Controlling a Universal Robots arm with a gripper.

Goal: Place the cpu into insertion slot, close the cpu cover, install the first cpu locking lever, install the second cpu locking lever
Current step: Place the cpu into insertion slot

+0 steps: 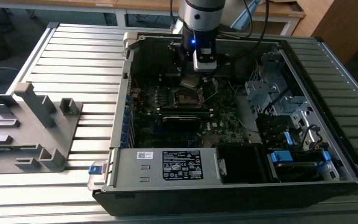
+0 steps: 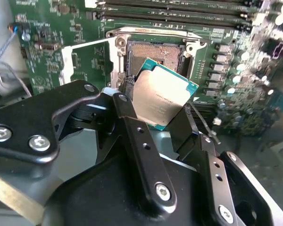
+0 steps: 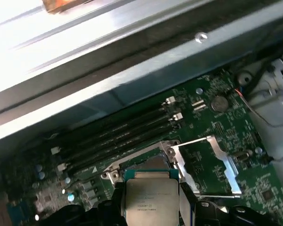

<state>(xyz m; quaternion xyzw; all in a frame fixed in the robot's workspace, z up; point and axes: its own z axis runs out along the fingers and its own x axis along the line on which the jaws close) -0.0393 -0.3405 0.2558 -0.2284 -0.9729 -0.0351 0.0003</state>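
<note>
My gripper (image 1: 195,74) hangs inside the open computer case, shut on the cpu (image 1: 191,82), a small silver-faced square chip. In both wrist views the black fingers (image 2: 127,113) clamp the cpu (image 2: 162,94) by two opposite edges, tilted a little above the motherboard. The insertion slot (image 2: 155,55) lies just beyond the chip, its dark centre bare. The cpu cover (image 2: 85,63), a thin silvery frame, is swung open and stands tilted up beside the slot. The first wrist view has the cpu (image 3: 151,197) just short of the slot (image 3: 141,165), with the cover (image 3: 207,165) off to one side. A thin wire lever (image 2: 203,127) sticks out near the slot.
A grey power-supply box (image 1: 166,163) with a white label fills the case's near end. Drive cages (image 1: 278,93) line the exterior view's right. Black memory slots (image 3: 118,136) run beyond the socket, then the case wall (image 3: 132,61). A grey fixture (image 1: 30,126) stands on the slatted table.
</note>
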